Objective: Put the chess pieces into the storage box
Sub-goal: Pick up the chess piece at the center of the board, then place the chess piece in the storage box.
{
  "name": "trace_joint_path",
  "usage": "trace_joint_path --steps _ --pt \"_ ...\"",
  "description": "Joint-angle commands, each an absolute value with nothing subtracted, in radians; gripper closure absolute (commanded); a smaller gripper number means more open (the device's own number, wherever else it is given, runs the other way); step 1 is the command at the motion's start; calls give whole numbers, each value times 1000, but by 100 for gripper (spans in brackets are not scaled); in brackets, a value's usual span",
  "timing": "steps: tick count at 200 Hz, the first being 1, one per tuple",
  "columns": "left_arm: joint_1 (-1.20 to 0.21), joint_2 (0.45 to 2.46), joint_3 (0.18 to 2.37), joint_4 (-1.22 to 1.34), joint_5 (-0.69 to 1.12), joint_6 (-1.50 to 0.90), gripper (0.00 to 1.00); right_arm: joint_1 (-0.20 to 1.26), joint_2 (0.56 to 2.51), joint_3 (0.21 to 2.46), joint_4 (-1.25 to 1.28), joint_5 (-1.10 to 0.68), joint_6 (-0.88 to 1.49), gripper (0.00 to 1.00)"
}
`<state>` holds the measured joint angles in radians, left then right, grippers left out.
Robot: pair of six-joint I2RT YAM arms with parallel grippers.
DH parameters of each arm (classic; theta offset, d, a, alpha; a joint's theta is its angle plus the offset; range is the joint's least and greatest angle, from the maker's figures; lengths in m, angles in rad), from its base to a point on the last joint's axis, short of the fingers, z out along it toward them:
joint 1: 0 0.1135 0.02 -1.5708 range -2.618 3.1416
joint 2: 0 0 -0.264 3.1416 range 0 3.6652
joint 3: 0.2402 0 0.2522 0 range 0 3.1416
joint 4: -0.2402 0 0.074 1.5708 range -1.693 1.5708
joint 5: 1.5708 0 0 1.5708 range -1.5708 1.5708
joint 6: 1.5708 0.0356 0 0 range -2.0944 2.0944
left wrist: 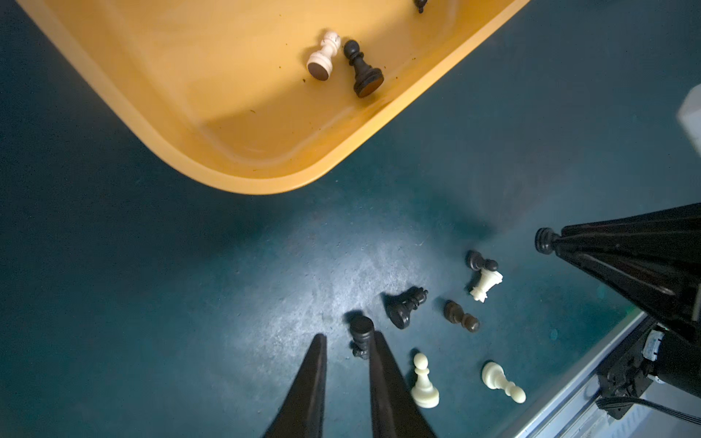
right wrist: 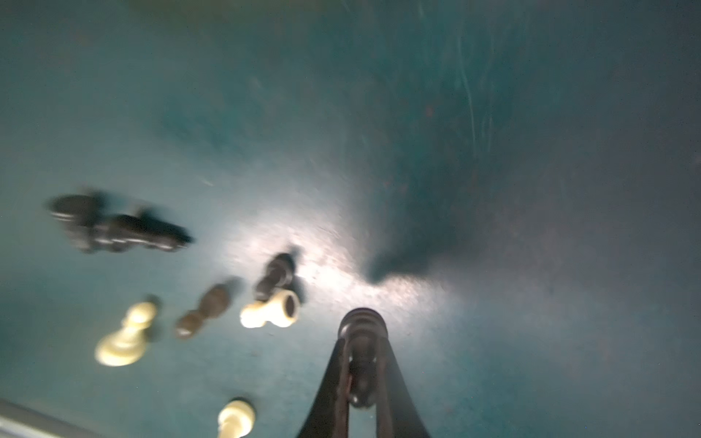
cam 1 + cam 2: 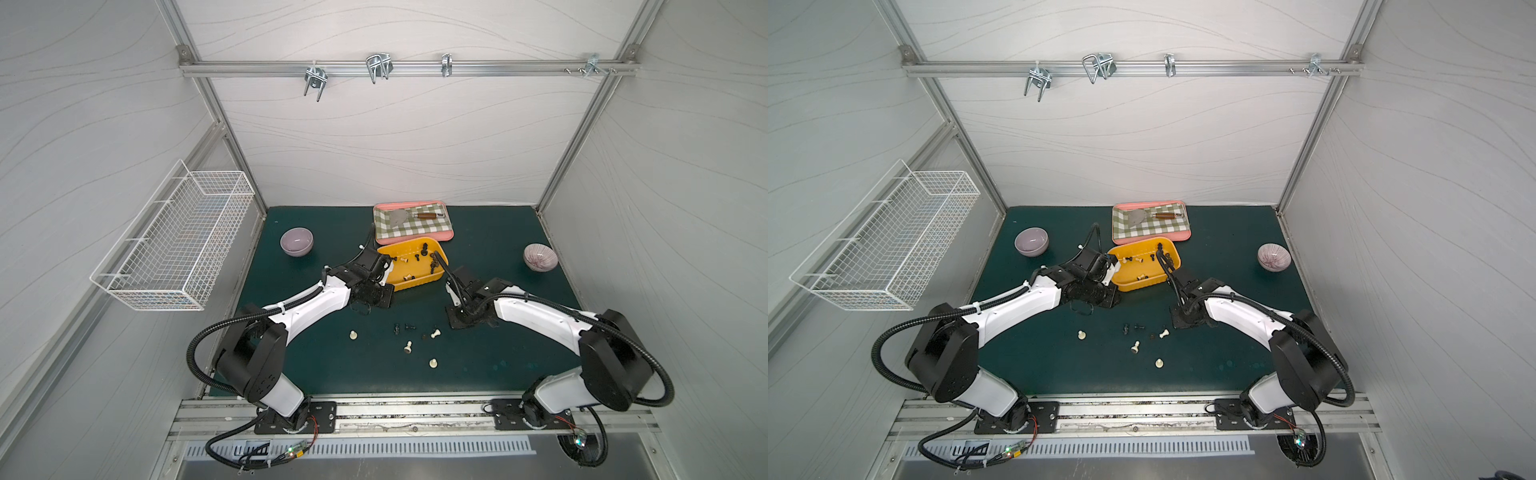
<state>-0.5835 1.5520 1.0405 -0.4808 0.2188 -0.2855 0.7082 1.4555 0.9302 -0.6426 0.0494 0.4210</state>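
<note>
Currently: right gripper clamped tight on one dark piece, over the green mat just off the storage box, on its side facing the arm bases. Left gripper hovers by the box's corner, fingers narrowly parted, gripping nothing. Several chess pieces, dark and cream, lie inside the box; loose pieces lie scattered on the mat, same side.

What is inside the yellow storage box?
Several chess pieces, dark and cream, lie in the storage box, including a cream pawn beside a black pawn. The left arm covers part of one end.
</note>
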Motion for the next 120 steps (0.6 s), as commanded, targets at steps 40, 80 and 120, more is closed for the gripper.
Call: trace_joint_path --steps 40,80,120 --pt "-586 1492 1020 -484 237 -255 78 677 1542 1201 -683 0 315 88" --pt "-586 1459 997 -488 242 -253 78 660 1719 1420 -681 -12 249 88" --pt "-586 1434 979 -504 255 -244 78 633 1927 1630 -673 -5 218 88"
